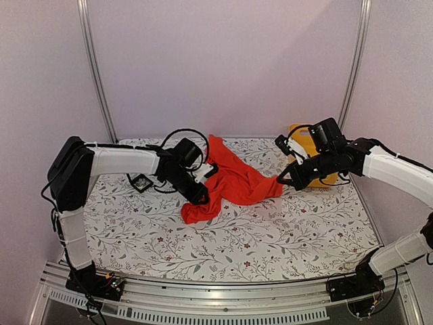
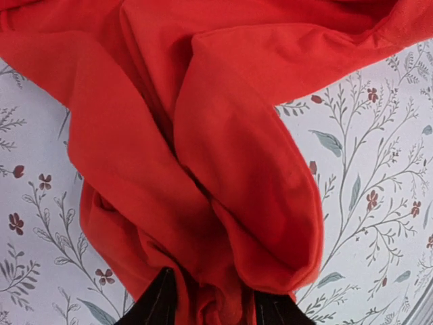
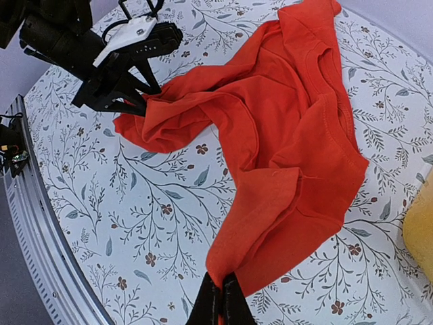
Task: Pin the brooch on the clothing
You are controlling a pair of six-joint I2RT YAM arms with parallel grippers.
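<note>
The red-orange T-shirt [image 1: 233,181] lies crumpled at the middle of the floral table. My left gripper [image 1: 201,196] is part open around a bunched fold at the shirt's near left end [image 2: 203,203], with cloth filling the gap between the jaws. My right gripper [image 1: 281,179] is shut on a corner of the shirt's right side [image 3: 223,298]. The left gripper also shows in the right wrist view [image 3: 128,101]. The brooch is not visible in any view.
A small black square box [image 1: 142,183] lies on the table by the left arm. A yellow basket [image 1: 312,177] stands at the back right, behind the right gripper, and shows in the right wrist view [image 3: 421,233]. A metal rail [image 1: 203,311] runs along the near edge.
</note>
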